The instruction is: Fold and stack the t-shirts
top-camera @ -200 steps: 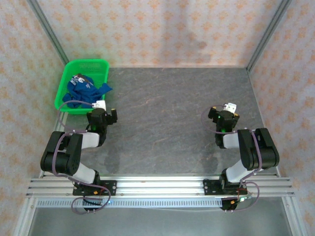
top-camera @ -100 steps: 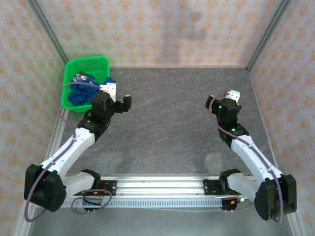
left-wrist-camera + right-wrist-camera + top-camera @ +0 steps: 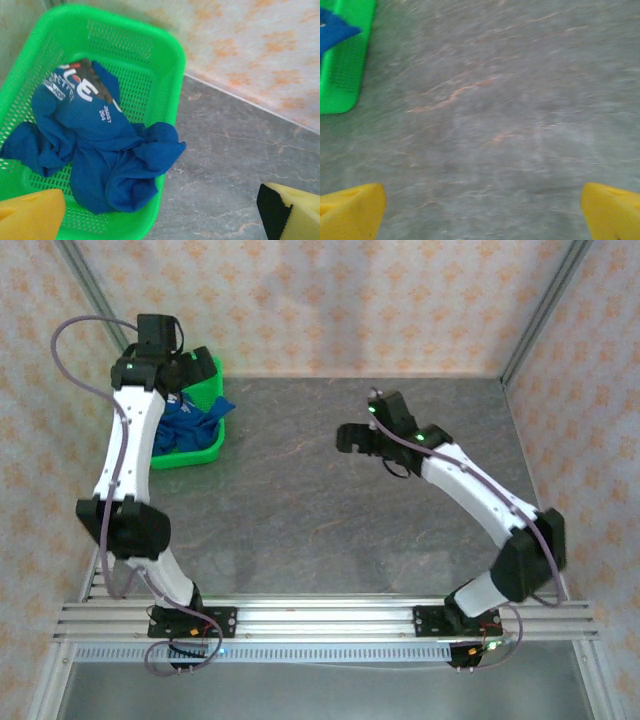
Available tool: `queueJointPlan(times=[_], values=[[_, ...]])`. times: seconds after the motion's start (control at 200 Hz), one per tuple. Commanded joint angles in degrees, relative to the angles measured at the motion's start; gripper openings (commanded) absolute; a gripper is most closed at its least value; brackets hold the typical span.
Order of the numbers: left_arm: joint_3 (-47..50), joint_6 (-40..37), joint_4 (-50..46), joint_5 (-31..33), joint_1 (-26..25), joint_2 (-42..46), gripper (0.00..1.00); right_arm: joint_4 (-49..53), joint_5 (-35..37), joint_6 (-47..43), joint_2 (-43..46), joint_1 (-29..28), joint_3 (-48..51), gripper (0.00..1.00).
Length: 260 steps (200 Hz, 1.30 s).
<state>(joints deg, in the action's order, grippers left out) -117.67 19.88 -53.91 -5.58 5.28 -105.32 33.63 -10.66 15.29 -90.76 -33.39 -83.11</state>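
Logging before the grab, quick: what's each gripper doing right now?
Left gripper: open, empty, above the shirt in the basket.
Right gripper: open, empty, above the table.

Enclosed on three sides by pale pink wallpaper [image 3: 330, 310] with a repeating orange floral motif. Floored with a dark grey, stone-patterned tabletop [image 3: 300, 520], veined faintly with rust. Framed by slanting grey metal posts [image 3: 545, 305] at the back corners. Edged along the near side with silver slotted rails [image 3: 320, 615]. Lit softly and evenly.
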Motion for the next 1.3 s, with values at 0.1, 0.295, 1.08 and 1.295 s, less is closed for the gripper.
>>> queueJointPlan(times=[0.1,0.295,1.08,1.295], values=[[-3.26,4.77,-6.71,-9.78,3.55,-13.26,0.86,5.83,-9.13,5.07,-8.33,-2.45,-10.29,1.00],[-4.15,3.14,-9.30,-7.62,4.08,-19.32,0.71,6.91,-9.90,5.60,-9.81,-3.27,-11.15,1.00],[0.33,2.98,-5.18,-9.36,4.92,-26.17,0.22,7.47,-7.75,5.01,-10.16,-3.34,-11.90,1.00],[0.32,3.24,-2.94,-11.87,5.92,-25.75,0.00,7.85,-7.19,4.75,-9.69,-3.27,-12.32,1.00]])
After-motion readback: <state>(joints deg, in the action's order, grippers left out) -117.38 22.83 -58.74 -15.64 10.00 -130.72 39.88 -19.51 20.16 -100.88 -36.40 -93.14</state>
